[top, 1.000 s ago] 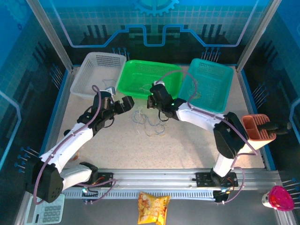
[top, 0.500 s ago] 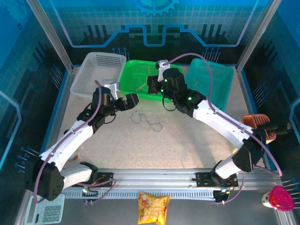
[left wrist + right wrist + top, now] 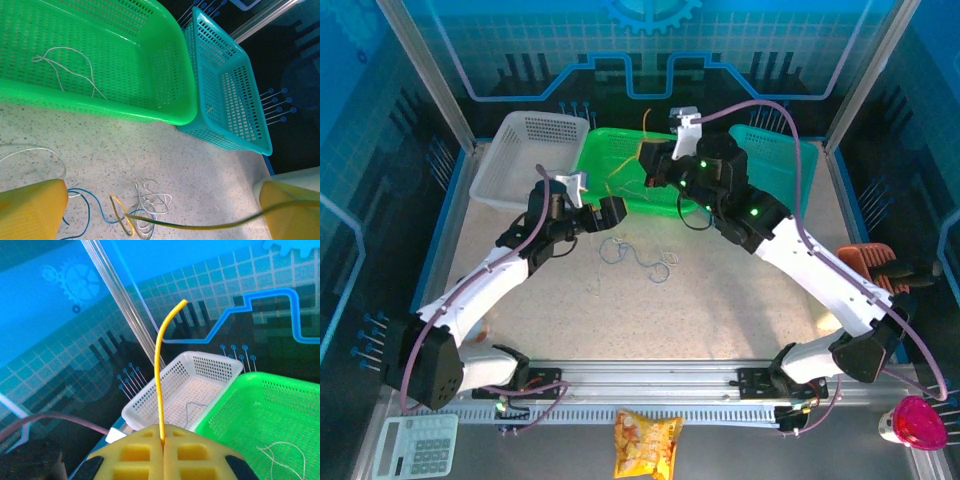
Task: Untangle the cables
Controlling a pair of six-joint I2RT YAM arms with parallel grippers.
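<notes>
**A:** Cables (image 3: 638, 258): where do they lie?

**B:** I see a loose clump of blue, white and yellowish strands on the bench (image 3: 740, 300), just in front of the green basket (image 3: 610, 150). One yellow cable (image 3: 159, 365) is pinched in my right fingers (image 3: 162, 445). These are closed and raised over the basket, and the cable's free end stands up above them.

**A:** And the left fingers?

**B:** My left fingers (image 3: 610, 212) are spread wide and empty, raised well above the bench, over the clump's left end. In the left wrist view the yellow cable runs crosswise from the clump toward the right-hand pad. I cannot tell whether it touches.

**A:** Which arm is nearer the clump?

**B:** The left, I judge. The strand's long axis runs from the clump up to the right fingers, so pinning the clump falls to the left.
</notes>
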